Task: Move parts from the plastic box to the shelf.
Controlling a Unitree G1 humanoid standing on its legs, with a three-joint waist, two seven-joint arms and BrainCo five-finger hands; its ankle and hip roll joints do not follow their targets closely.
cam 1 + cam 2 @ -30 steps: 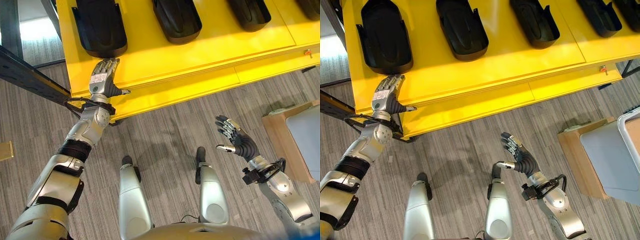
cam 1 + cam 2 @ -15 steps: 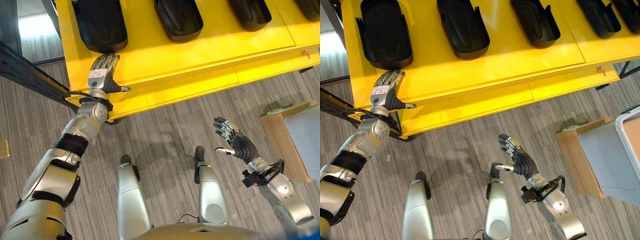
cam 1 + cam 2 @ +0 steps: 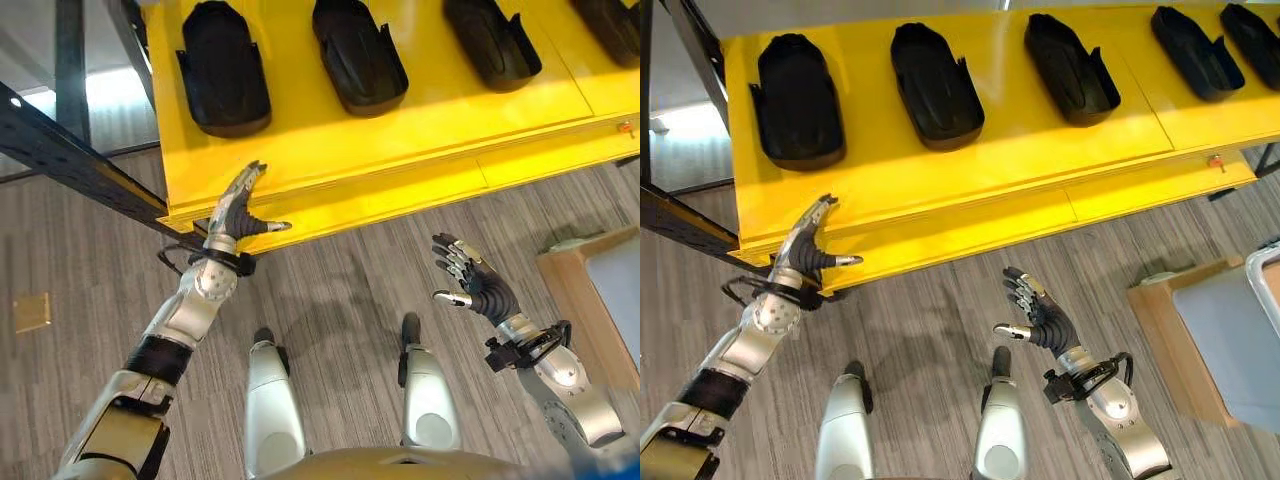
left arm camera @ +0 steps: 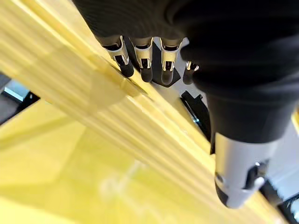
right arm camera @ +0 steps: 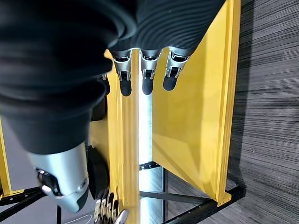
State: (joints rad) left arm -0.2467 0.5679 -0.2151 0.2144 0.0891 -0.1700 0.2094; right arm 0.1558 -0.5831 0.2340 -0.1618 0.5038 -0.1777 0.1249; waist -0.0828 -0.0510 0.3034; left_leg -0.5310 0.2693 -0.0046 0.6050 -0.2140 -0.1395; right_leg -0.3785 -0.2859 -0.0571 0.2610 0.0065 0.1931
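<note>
Eye views: left hand flat-fingered, empty, at front edge of yellow metal shelf; black moulded plastic parts sit in a row on it. Right hand spread, empty, over floor.
Wrist views: both relaxed. Risk: left fingers catching the shelf lip.

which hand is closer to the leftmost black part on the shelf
Left. The left hand is at the yellow shelf's front edge, just below the leftmost black part. The right hand hangs over the floor, well away.

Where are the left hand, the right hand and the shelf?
left hand (image 3: 236, 208), left eye view, on its back.
right hand (image 3: 478, 286), left eye view, on its palm.
shelf (image 3: 1030, 145), right eye view, on bare yellow top.
</note>
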